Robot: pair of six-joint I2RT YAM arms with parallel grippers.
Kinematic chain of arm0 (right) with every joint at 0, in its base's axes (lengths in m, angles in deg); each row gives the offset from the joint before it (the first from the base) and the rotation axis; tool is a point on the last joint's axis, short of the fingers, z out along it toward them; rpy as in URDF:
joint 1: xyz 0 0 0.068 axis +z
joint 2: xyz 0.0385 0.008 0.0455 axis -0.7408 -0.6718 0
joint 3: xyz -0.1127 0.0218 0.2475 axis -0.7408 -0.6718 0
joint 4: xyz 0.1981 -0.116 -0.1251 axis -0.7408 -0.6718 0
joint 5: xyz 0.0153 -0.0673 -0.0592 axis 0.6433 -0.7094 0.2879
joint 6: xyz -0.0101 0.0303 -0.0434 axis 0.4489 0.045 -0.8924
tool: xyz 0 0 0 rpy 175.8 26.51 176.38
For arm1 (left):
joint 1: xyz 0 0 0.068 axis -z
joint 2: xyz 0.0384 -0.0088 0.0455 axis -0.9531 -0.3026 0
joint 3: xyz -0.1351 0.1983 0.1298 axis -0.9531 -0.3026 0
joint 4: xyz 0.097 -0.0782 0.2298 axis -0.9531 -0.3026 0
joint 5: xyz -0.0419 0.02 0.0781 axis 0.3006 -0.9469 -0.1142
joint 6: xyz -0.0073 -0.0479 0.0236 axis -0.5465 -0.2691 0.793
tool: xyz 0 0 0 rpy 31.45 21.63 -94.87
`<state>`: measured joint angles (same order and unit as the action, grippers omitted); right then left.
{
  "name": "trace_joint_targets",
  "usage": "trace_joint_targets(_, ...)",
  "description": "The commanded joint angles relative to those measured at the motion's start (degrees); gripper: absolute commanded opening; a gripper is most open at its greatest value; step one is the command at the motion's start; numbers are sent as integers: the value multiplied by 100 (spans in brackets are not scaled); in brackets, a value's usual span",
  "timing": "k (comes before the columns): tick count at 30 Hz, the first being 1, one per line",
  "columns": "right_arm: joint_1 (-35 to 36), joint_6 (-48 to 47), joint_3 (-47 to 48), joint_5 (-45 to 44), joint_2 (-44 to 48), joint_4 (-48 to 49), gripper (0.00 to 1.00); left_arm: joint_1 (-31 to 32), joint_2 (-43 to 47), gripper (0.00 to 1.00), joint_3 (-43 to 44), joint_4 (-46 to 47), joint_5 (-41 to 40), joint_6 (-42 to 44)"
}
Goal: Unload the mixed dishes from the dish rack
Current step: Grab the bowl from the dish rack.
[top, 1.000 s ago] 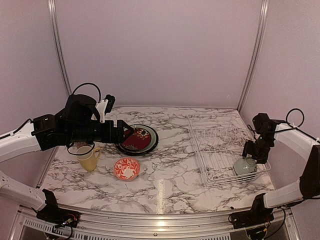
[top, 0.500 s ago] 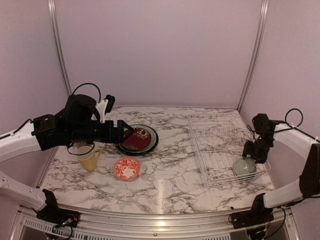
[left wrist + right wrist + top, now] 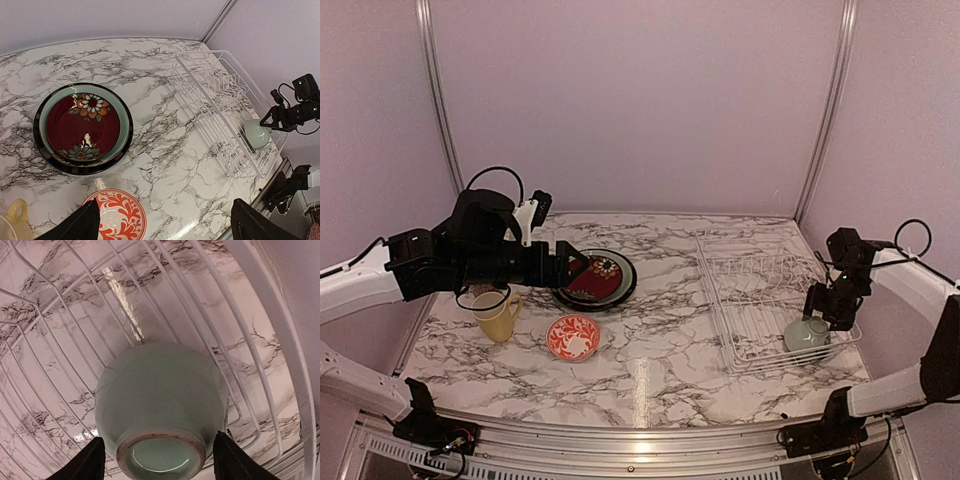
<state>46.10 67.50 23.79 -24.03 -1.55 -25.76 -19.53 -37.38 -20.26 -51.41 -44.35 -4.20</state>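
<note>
The white wire dish rack (image 3: 760,290) stands at the right. A pale green bowl (image 3: 807,333) lies tipped in its near right corner, foot ring toward the wrist camera (image 3: 160,400). My right gripper (image 3: 157,461) is open and straddles the bowl's foot; a gap shows at the left finger (image 3: 82,462). On the left lie stacked plates (image 3: 595,278) with the red patterned one on top, a red-rimmed white bowl (image 3: 573,337) and a yellow mug (image 3: 498,317). My left gripper (image 3: 572,265) hovers open and empty beside the plates.
The rack's upright tines (image 3: 222,87) hold nothing. Its right side runs close to the enclosure wall (image 3: 900,150). Bare marble table (image 3: 660,330) lies between the red-rimmed bowl and the rack. A metal rail (image 3: 620,440) borders the near edge.
The right gripper has shifted slightly over the pale green bowl, which sits a touch further left. The left arm has barely moved.
</note>
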Motion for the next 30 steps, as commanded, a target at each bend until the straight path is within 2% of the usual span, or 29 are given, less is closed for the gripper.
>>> trace_joint_targets(1,-40,46,-33,183,248,-168,70,-28,-116,94,86,62,133,40)
trace_joint_targets(16,-37,34,-133,134,87,-69,66,-30,-7,94,-1,44,106,22)
trace_joint_targets(30,127,105,9,64,66,-245,45,-49,-58,94,15,61,123,44)
